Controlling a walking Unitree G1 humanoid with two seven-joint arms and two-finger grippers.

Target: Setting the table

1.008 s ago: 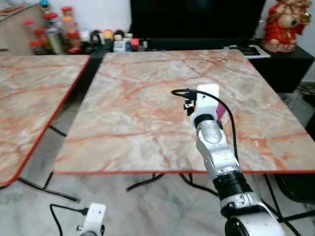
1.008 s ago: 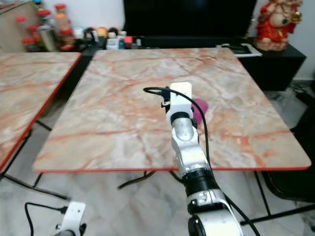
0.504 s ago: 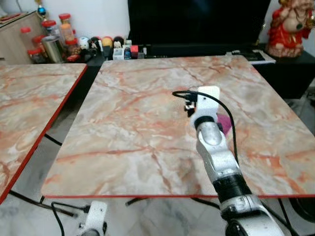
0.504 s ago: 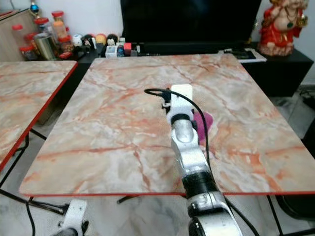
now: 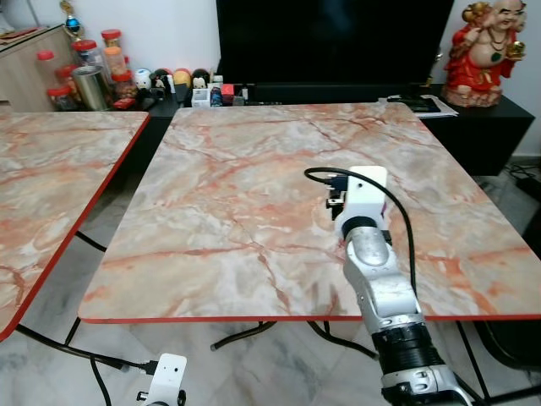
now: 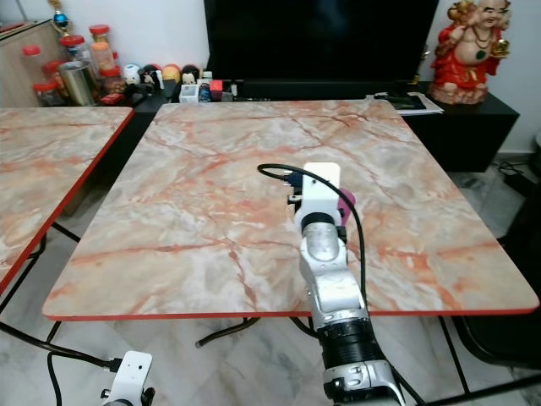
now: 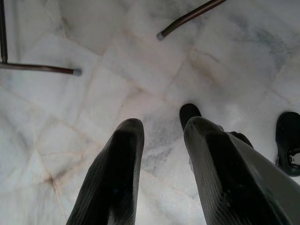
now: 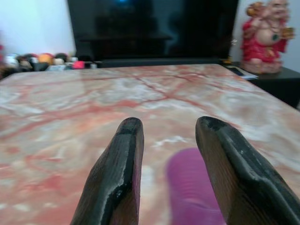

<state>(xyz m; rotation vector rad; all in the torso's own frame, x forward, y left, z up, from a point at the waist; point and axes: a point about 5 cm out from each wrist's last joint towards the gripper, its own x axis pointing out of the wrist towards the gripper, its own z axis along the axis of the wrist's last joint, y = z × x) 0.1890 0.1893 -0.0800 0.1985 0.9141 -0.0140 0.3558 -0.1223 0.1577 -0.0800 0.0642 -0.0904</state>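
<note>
Nearest, the left tool hangs low over the pale marble floor, its two black fingers apart with nothing between them; thin dark table legs cross the floor beyond it, and its white wrist housing shows below the table's near edge.

The right arm reaches up over the near edge of the marble table with its red rim, a black cable looping off its white wrist block. The right tool is held just above the tabletop, fingers spread and holding nothing. A purple cup-like item stands on the table right at that tool, in the gap between the fingertips and partly under the far one; whether a finger touches it cannot be made out. From the head camera a sliver of the same purple item peeks out on the right side of the wrist block, right of the table's middle.

Farther left stands a second marble table. Beyond both, a dark cabinet carries a large black television, a row of jars and small bottles at the left, and a red laughing Buddha statue at the right.
</note>
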